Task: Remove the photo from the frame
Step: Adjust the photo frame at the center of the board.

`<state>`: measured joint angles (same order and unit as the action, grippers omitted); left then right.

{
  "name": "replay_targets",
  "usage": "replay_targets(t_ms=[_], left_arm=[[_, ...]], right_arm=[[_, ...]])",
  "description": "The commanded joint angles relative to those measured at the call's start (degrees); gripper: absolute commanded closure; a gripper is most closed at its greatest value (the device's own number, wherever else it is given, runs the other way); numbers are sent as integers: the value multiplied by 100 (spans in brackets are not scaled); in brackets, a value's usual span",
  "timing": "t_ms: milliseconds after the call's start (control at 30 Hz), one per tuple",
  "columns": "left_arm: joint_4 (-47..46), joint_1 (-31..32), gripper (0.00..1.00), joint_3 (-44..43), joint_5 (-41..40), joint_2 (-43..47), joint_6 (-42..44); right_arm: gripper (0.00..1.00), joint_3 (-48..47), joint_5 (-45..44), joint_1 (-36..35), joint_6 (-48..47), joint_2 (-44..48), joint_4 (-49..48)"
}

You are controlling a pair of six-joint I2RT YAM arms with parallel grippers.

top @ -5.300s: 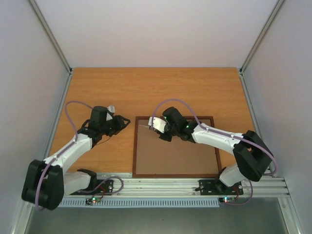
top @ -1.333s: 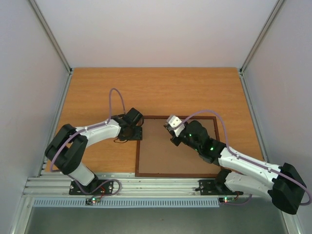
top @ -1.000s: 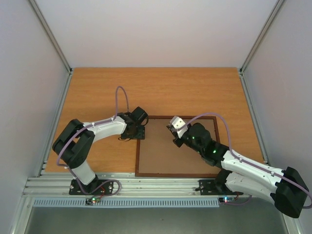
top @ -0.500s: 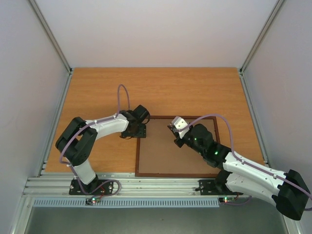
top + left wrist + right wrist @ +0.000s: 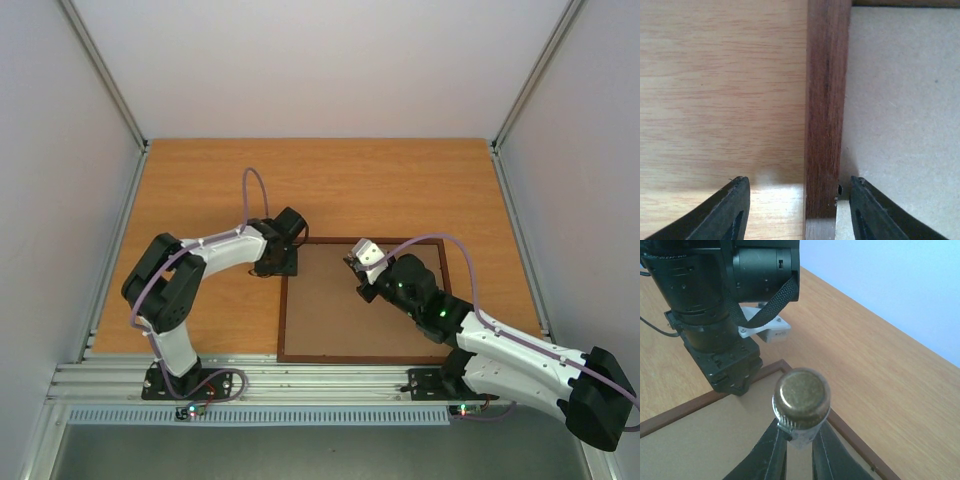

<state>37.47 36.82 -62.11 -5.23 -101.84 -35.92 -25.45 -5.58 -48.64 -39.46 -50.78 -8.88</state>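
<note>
The left gripper, fingers spread, straddles one rail of the thin reddish-brown wooden frame. The right gripper pinches a brass-capped cylinder.

"Any writing you can read?"

"None. The frame shows plain brown board and dark wood, and the surface shows only wood grain."

"What about the arms?"

"A white block on the left arm has a tiny dark mark, too small to make out."

"And the cap in the right hand?"

"Dull brass with a ridged edge. I can't read any letters or numbers on it."
</note>
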Motion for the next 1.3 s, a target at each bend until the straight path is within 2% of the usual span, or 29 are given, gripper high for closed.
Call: replay_targets(t_ms=[0,167,300,333,433,500,867,967,1267], left_arm=[[-17,-166,50,79,-47,-96,68],[-81,-208,63,158,71,-35,63],[-85,-218,64,169,134,74,50],[-71,-225,63,153,151,111,50],[-57,-300,48,94,175,218,67],[-49,-387,41,22,200,222,101],[-45,-669,40,-780,461,-501,407],[-31,-731,45,-891,502,-670,441],[-148,-818,72,-757,671,-646,389]], right_arm=[[99,10,4,4,88,-57,-208],[99,-12,52,9,88,-132,-202],[99,-21,57,4,88,-132,-184],[99,-21,57,8,86,-133,-183],[99,-30,57,4,88,-129,-175],[99,-30,66,4,83,-123,-175],[99,-39,79,4,88,-137,-152],[99,-47,99,4,88,-146,-154],[99,-56,122,4,96,-123,-124]])
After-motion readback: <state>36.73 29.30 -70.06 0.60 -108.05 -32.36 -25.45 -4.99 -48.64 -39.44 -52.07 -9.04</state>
